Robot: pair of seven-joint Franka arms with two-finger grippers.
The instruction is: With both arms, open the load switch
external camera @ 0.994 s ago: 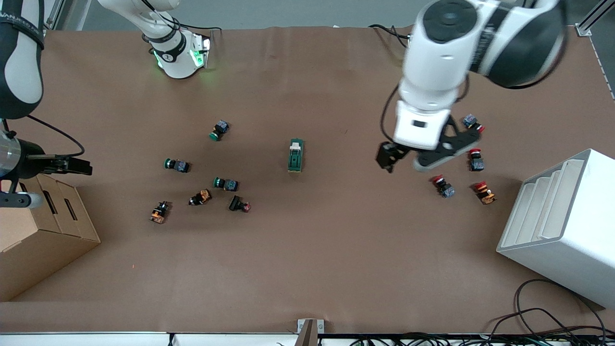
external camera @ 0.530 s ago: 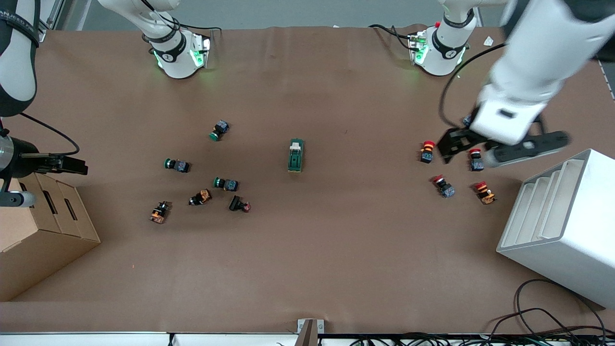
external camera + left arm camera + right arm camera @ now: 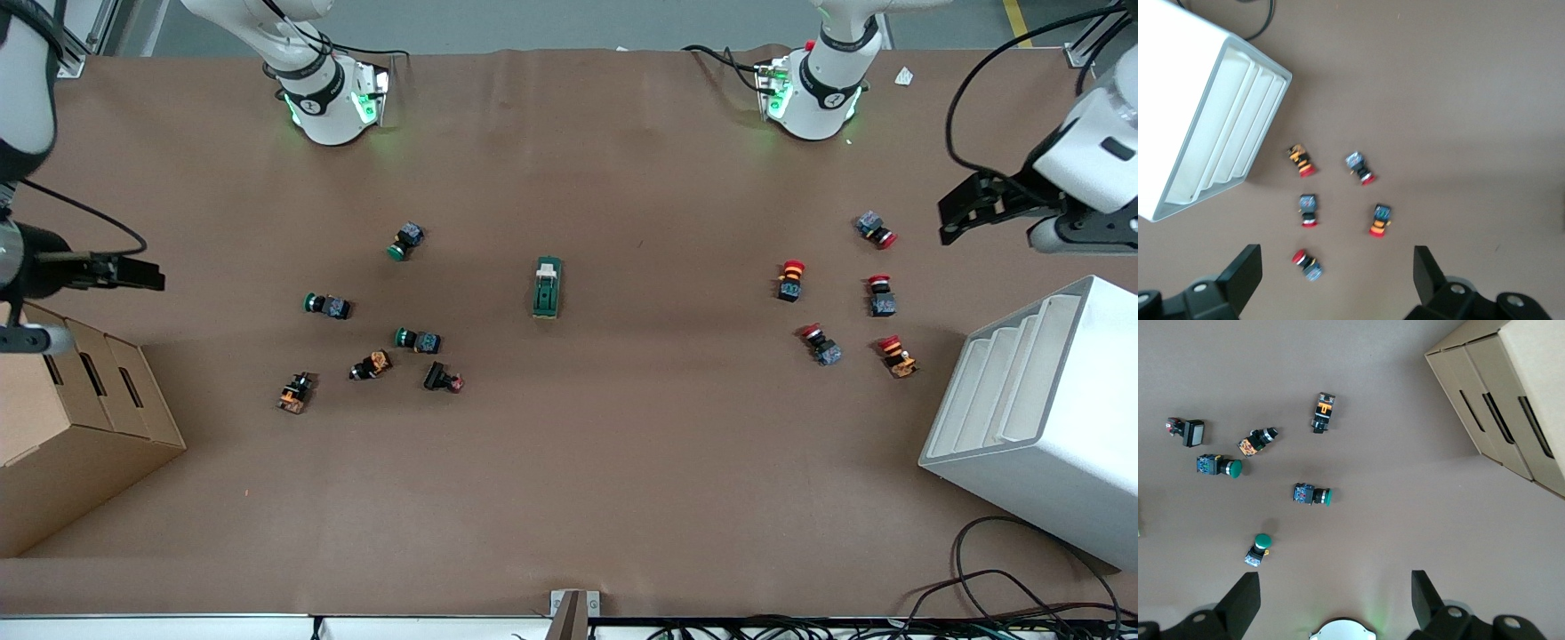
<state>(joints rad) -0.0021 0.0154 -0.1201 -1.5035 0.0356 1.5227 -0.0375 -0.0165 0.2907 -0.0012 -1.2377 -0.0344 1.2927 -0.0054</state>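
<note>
- While both arms hang high at the table's two ends, the front view shows the load switch [image 3: 548,287] alone near the middle of the brown table [image 3: 569,498], its cream lever on top, with nothing touching it. The green-capped push buttons [image 3: 415,340] lie in a loose group toward the right arm's end, the red-capped push buttons [image 3: 880,295] toward the left arm's end. That leaves room on both long sides of the switch, which I judge suits a two-arm approach.
- In the same view the left gripper [image 3: 962,206] is up in the air over the table edge near the white rack [image 3: 1031,418], and the right gripper [image 3: 133,273] is over the table edge above the cardboard box [image 3: 80,418]. Neither carries anything. Both are well apart from the switch, so the task looks not yet begun.
- The left wrist view looks straight down between the left gripper's fingers [image 3: 1245,275], spread wide and empty, onto five red-capped buttons and the rack. The switch is not in this picture.
- The right wrist view shows the right gripper's fingers [image 3: 1245,600] likewise wide and empty, over the green-capped buttons and the box corner. The switch itself cannot be made out here.
- My judgement: each arm must first travel toward the middle, one to steady the green body, one to work the lever.
</note>
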